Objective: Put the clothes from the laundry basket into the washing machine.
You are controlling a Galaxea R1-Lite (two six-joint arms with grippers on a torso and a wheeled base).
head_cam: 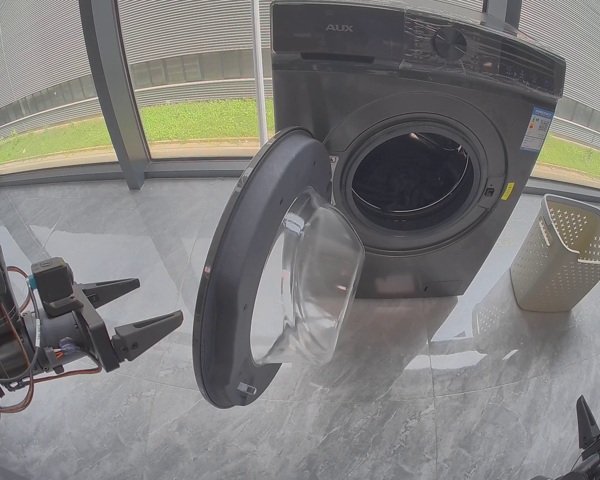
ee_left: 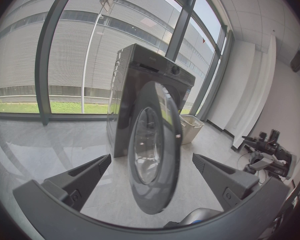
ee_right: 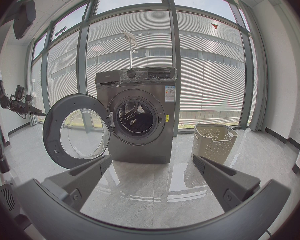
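Fingers wide apart, empty: left gripper [head_cam: 160, 298], right gripper [ee_right: 152, 158]. Dark clothes [ee_right: 140, 122] in washing machine [ee_right: 140, 152], mid-frame: likely soft, limp; pinch a fold.

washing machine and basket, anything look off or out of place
Nothing is spilled, tipped or damaged. The washing machine has its door swung wide open, dark clothes lie in the drum, and the laundry basket stands upright beside it. One oddity: clear plastic film covers the control panel.
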